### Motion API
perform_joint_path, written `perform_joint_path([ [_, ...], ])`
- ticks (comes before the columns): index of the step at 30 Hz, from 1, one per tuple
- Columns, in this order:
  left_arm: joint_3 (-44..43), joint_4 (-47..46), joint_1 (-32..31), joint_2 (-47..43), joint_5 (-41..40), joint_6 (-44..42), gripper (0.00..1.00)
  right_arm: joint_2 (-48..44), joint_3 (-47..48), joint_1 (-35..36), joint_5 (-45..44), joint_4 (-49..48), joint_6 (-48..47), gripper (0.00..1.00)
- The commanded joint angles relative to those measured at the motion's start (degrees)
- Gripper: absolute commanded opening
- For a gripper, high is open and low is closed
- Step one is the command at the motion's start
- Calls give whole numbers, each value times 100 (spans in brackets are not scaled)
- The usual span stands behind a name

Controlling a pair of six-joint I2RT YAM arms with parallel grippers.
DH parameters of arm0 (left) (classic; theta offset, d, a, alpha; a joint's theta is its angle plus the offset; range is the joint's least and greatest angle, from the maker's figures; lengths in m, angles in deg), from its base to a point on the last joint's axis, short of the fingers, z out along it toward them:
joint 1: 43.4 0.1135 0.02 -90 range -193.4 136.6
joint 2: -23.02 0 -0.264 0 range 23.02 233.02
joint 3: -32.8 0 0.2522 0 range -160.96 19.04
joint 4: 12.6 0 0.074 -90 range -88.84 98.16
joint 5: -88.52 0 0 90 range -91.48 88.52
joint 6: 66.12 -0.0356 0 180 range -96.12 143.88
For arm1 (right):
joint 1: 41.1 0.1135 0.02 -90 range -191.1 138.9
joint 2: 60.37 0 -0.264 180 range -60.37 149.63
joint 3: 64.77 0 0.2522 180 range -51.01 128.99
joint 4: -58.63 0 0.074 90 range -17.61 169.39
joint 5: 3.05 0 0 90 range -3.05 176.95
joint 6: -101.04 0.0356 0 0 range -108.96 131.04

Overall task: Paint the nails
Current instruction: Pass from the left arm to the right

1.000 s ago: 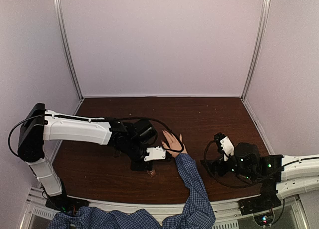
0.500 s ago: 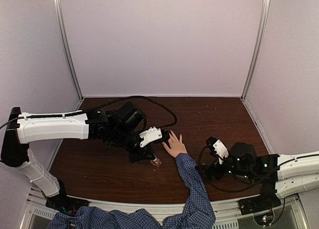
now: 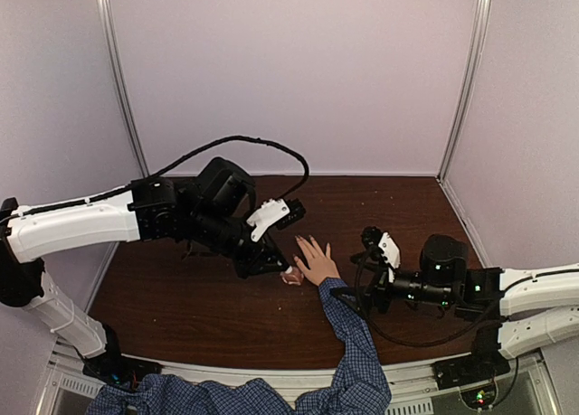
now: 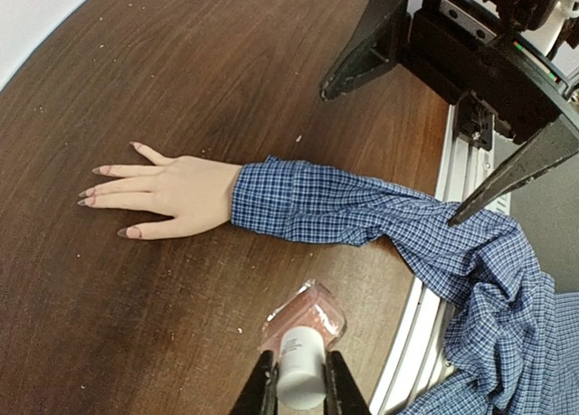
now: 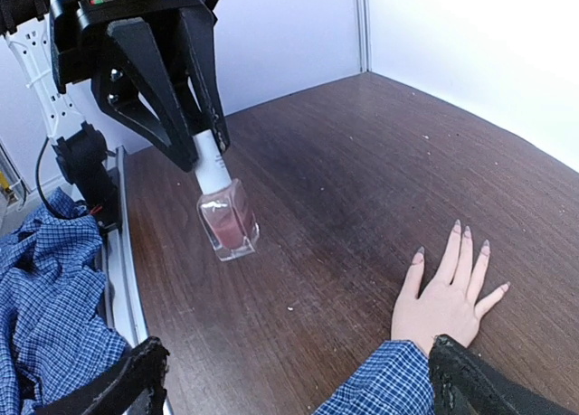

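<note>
Five nails (image 4: 85,201), left gripper (image 4: 299,381) aloft nearby, gripping bottle (image 4: 306,323)

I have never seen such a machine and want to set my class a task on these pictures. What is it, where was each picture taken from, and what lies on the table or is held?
These are two robot arms bolted at the near edge of a dark brown wooden table. One picture looks down from above; the other two come from a camera on each wrist. A light-skinned mannequin hand in a blue checked sleeve lies flat on the table, fingers spread, long nails showing. The left end effector grips a small pink glass nail-polish bottle by its white cap, held above the table. The right end effector is open and empty.
</note>
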Motion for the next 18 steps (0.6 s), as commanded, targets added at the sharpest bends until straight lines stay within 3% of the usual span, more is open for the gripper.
perform_joint_path([
  [1,-327,-17,-70,-94,34,341,0,-36,44,-15,264,-706,241,100],
  [5,-458,3,-71,-66,20,457,0,-394,-150,-11,127,-1044,36,100],
  [10,-608,18,-71,12,58,730,0,-214,678,-6,-321,441,-149,100],
  [18,-776,-54,-75,125,260,893,0,-10,934,6,536,731,-724,100],
])
